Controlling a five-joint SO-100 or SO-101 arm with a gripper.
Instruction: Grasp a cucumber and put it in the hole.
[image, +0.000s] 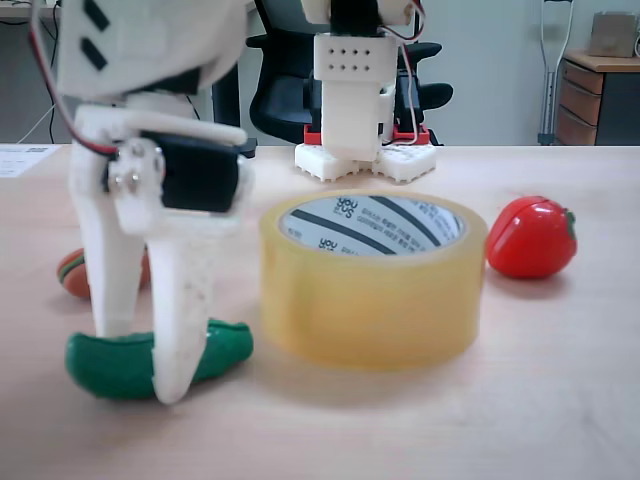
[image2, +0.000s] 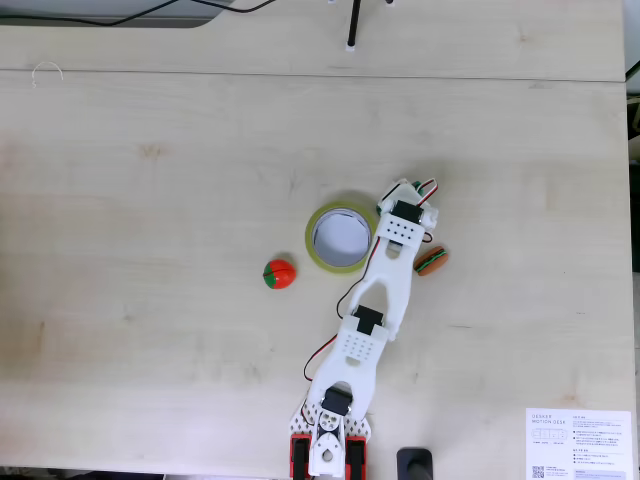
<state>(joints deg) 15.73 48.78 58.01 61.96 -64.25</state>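
Pale wood worktop (image: 560, 400); office chair (image: 290, 70) and drawers (image: 598, 95) behind. Claw (image: 150, 365) stands with both white fingers astride the cucumber (image: 110, 365), which lies on the worktop just left of the tape roll (image: 375, 300); contact unclear. Hole (image: 370, 225) open. Burger (image: 75, 272) mostly hidden behind the claw. Tomato (image: 530, 238) right of roll.

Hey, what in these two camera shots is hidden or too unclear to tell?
- Cucumber: its middle is behind the claw in the low fixed view, so grip contact is unclear.
- Toy burger: mostly behind the claw there.
- Tape roll: in the top-down fixed view the arm overlaps its right rim.
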